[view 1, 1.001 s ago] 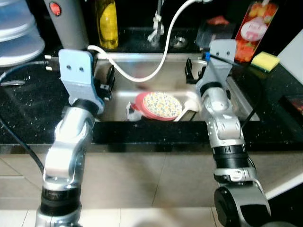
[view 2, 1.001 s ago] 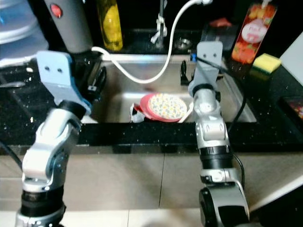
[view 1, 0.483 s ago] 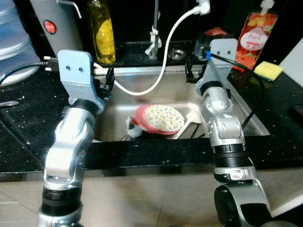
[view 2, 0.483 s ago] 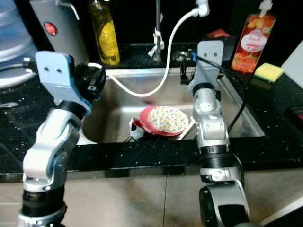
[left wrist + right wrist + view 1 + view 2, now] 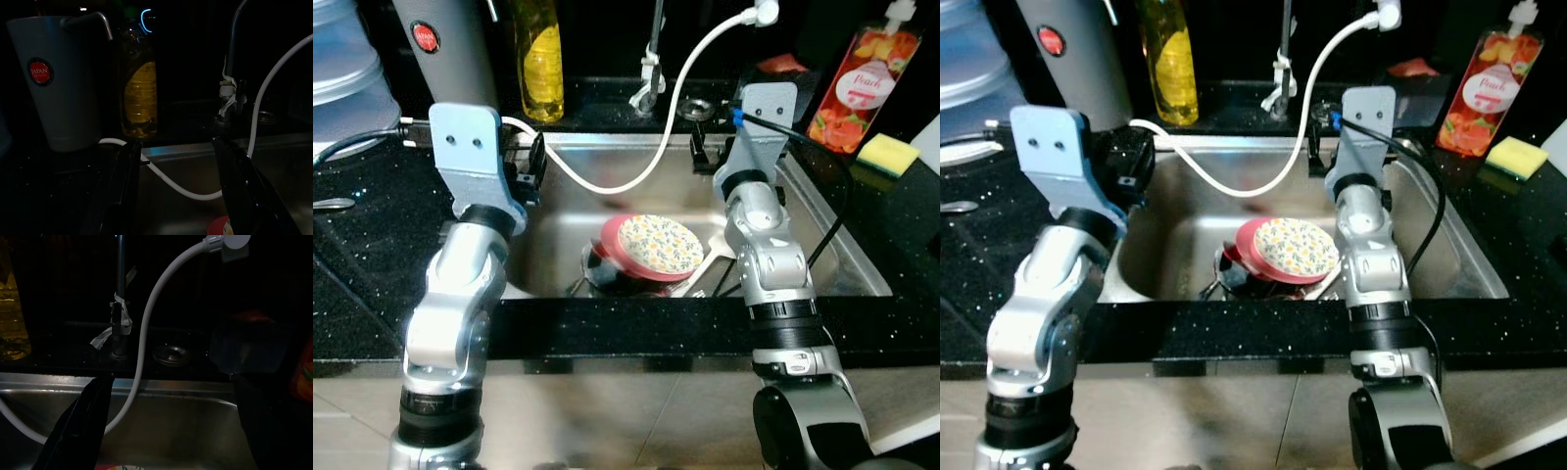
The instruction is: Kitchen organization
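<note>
I'm still moving up to the black counter (image 5: 636,328) with both arms raised over the sink (image 5: 847,264), nothing in hand yet. Left gripper (image 5: 178,196): fingers spread wide apart, empty. Right gripper (image 5: 168,426): fingers also wide apart, empty. Nearest thing to deal with is the dish pile in the sink basin, below and short of both sets of jaws: a flowered plate (image 5: 660,244) lying tilted on a red bowl (image 5: 612,245), with what looks like a white utensil (image 5: 710,259) and some darker pieces under it that I can't make out. None of it is touched, so I'd call the sink job not started. Between the left fingers and beyond them a white hose (image 5: 651,147) sags across the basin and climbs to the tap (image 5: 652,69); it also runs up between the right fingers. Past the left jaws, on the back ledge: a grey jug with a red badge (image 5: 56,83) and a yellow oil bottle (image 5: 139,98) just beside it. Past the right jaws: the taped tap stem and a small metal ring (image 5: 168,355) on the ledge. Off to the right side, a red soap pouch (image 5: 857,83) and a yellow sponge (image 5: 888,153) on the counter. My read: approach still under way, all the sorting is left; plate first.
</note>
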Tool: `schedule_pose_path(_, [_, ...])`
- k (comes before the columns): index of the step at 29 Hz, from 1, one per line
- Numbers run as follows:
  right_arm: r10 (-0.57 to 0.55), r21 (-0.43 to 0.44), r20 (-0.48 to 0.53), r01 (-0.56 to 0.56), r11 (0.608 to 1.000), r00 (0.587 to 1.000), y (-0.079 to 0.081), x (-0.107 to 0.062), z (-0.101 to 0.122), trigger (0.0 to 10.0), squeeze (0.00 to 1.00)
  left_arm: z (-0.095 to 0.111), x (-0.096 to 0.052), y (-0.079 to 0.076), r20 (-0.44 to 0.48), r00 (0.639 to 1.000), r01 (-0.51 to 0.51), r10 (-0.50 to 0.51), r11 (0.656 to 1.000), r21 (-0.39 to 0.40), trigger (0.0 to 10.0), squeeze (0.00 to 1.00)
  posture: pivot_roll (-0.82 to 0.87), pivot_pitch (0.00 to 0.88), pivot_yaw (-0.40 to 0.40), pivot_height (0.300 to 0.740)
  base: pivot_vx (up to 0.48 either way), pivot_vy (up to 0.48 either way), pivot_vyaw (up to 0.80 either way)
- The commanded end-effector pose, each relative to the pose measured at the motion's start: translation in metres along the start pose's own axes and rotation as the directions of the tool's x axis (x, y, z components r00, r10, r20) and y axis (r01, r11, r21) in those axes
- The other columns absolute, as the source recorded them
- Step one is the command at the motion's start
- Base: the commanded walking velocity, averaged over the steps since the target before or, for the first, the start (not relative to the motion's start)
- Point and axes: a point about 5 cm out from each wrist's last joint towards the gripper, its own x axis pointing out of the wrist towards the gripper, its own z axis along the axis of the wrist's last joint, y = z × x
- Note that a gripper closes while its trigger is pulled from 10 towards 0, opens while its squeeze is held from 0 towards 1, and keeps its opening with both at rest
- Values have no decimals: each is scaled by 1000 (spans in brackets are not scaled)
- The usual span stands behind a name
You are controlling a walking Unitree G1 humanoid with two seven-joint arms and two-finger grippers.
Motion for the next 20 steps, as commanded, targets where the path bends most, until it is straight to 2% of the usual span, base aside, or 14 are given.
schedule_pose_path(1, [-1, 10, 6, 1, 1000, 1000, 0, -1, 1, 10000, 0, -2, -1, 0, -9, 1000, -7, 7, 1000, 2, 10000, 0, 128, 0, -13, 740, 0, 0, 0])
schedule_pose_path(6, [3, 10, 6, -3, 1000, 1000, 0, 0, 1, 10000, 0, -1, -1, 1, -3, 1000, -12, 12, 1000, 3, 10000, 0, 128, 0, -13, 740, 0, 0, 0])
schedule_pose_path(7, [11, 11, 12, -11, 1000, 1000, 1, 0, 2, 10000, 0, -2, -2, 3, 0, 1000, -21, 21, 999, 42, 10000, 0, 130, 0, -14, 740, 0, 0, 0])
schedule_pose_path(9, [11, 11, 12, -11, 1000, 1000, 1, 0, 2, 10000, 0, -2, -2, 3, 0, 1000, -21, 21, 999, 42, 10000, 0, 130, 0, -14, 740, 0, 0, 0])
schedule_pose_path(10, [30, 24, 28, -31, 999, 999, 3, -2, 3, 10000, 0, -6, -6, 6, -20, 999, -33, 35, 997, 68, 10000, 0, 131, 0, -12, 740, 0, 0, 0])
schedule_pose_path(11, [80, 39, 65, -82, 996, 995, 9, -6, 8, 10000, 0, -16, -10, 13, -109, 989, -95, 99, 995, 35, 10000, 0, 129, 0, -12, 740, 0, 0, 0])
schedule_pose_path(12, [80, 39, 65, -82, 996, 995, 9, -6, 8, 10000, 0, -16, -10, 13, -109, 989, -95, 99, 995, 35, 10000, 0, 129, 0, -12, 740, 0, 0, 0])
schedule_pose_path(13, [122, 49, 98, -128, 991, 988, 14, -10, 12, 10000, 0, -26, -15, 20, -212, 964, -159, 161, 987, 25, 10000, 0, 131, 0, -14, 740, 0, 0, 0])
schedule_pose_path(14, [122, 49, 98, -128, 991, 988, 14, -10, 12, 10000, 0, -26, -15, 20, -212, 964, -159, 161, 987, 25, 10000, 0, 131, 0, -14, 740, 0, 0, 0])
schedule_pose_path(15, [152, 56, 120, -160, 986, 981, 18, -13, 15, 10000, 0, -29, -17, 27, -270, 939, -219, 215, 976, 16, 10000, 0, 131, 0, -14, 740, 0, 0, 0])
schedule_pose_path(16, [152, 56, 120, -160, 986, 981, 18, -13, 15, 10000, 0, -29, -17, 27, -270, 939, -219, 215, 976, 16, 10000, 0, 131, 0, -14, 740, 0, 0, 0])
schedule_pose_path(17, [169, 58, 131, -177, 982, 977, 21, -14, 17, 10000, 0, -28, -18, 37, -309, 910, -281, 276, 959, 29, 10000, 0, 140, 0, -15, 740, 0, 0, 0])
schedule_pose_path(18, [169, 58, 131, -177, 982, 977, 21, -14, 17, 10000, 0, -28, -18, 37, -309, 910, -281, 276, 959, 29, 10000, 0, 140, 0, -15, 740, 0, 0, 0])
schedule_pose_path(20, [173, 60, 133, -182, 981, 976, 22, -14, 17, 10000, 0, -26, -20, 47, -324, 888, -325, 328, 944, 64, 10000, 0, 140, 0, -15, 740, 0, 0, 0])
